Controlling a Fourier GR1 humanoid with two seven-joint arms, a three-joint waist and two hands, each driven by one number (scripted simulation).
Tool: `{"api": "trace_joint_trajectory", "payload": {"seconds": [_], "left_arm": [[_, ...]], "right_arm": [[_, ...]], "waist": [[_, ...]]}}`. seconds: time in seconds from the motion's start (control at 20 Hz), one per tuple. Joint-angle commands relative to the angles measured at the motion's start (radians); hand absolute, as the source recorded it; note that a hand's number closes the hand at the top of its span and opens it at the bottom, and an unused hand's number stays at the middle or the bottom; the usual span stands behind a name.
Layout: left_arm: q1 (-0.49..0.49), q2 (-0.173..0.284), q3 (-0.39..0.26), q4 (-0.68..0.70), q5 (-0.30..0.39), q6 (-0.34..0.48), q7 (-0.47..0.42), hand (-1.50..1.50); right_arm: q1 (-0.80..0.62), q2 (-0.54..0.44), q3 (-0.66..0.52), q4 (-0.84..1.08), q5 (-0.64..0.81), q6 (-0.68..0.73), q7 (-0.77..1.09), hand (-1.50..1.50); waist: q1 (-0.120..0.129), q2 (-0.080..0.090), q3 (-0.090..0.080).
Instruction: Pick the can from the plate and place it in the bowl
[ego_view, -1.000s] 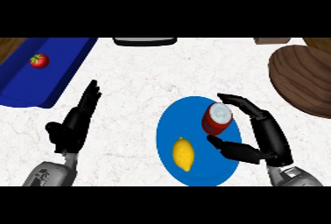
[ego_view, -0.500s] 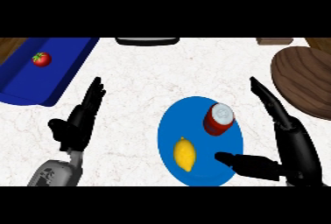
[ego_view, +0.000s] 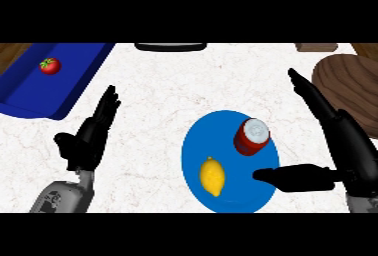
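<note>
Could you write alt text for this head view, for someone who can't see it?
A red can and a lemon sit on a blue plate, with the robot's open right hand beside it. The left hand rests open at left; a tomato lies in a blue tray.

Single head view, looking steeply down on the white marbled counter (ego_view: 184, 95) from close above. Forearms enter at the lower edge, the far counter edge sits at the top. Camera tilt probably slightly forward; no second view to compare.
</note>
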Motion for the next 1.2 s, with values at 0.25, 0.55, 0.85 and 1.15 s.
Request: {"api": "trace_joint_trajectory", "payload": {"seconds": [0.25,0.55,0.85,1.15], "left_arm": [[-0.01,-0.01,0.04,0.033,0.004,-0.046,-0.029,0.0],[0.024,-0.033,0.056,0.002,-0.034,-0.052,-0.015,0.0],[0.067,-0.062,0.054,0.006,-0.066,-0.082,-0.045,0.0],[0.078,-0.097,0.068,-0.017,-0.103,-0.064,-0.021,0.0]], "right_arm": [[-0.062,0.051,0.062,0.149,0.006,0.157,0.172,-1.5],[0.079,0.046,-0.048,0.135,-0.038,0.273,0.028,-1.5],[0.141,0.157,-0.044,0.155,0.03,0.271,-0.068,-1.5],[0.071,0.221,-0.137,0.153,-0.029,0.336,-0.028,-1.5]], "waist": [[0.0,0.002,0.001],[-0.006,0.001,0.001],[-0.005,0.001,0.001],[-0.002,0.001,0.001]]}}
